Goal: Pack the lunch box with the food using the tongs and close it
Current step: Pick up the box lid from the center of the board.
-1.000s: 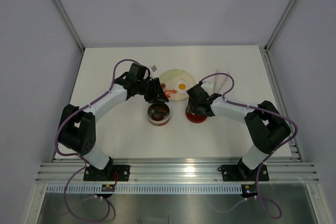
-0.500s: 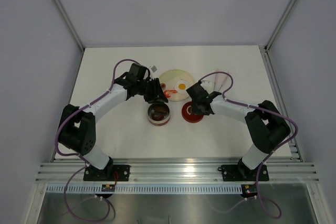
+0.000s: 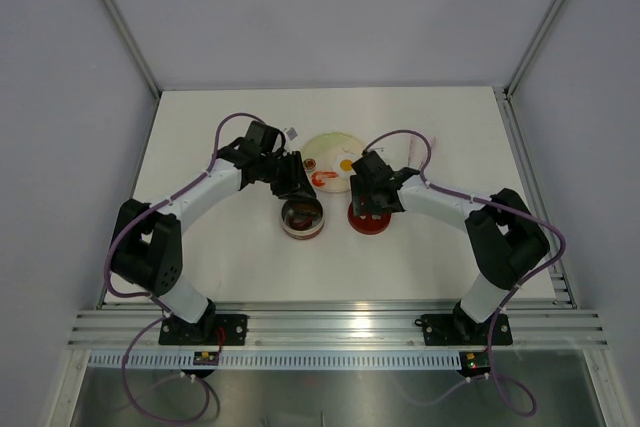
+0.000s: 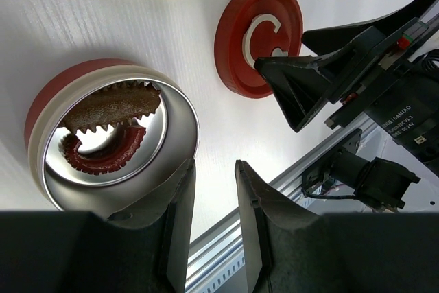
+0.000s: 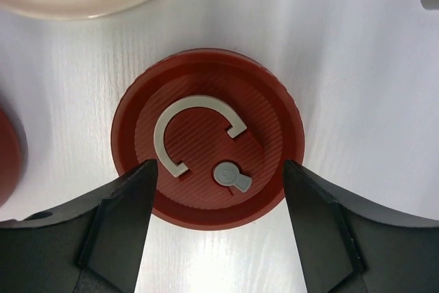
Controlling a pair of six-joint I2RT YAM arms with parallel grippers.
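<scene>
The lunch box, a shiny round tin with a red base, stands open in front of the plate. Inside it lie a brown toothed piece of food and a red curled strip. My left gripper hovers at the tin's rim, jaws drawn close with nothing between them. The red lid with its white curl lies flat to the right. My right gripper stands open over it, one finger above each side. The pale tongs lie behind the right arm, mostly under its cable.
A pale plate behind the tin holds a fried egg and a red strip. The right arm's purple cable loops over the table's back right. An aluminium rail runs along the near edge.
My right gripper is still over the lid, and its jaws stand about as wide as before, astride the lid. The left arm has barely moved.
</scene>
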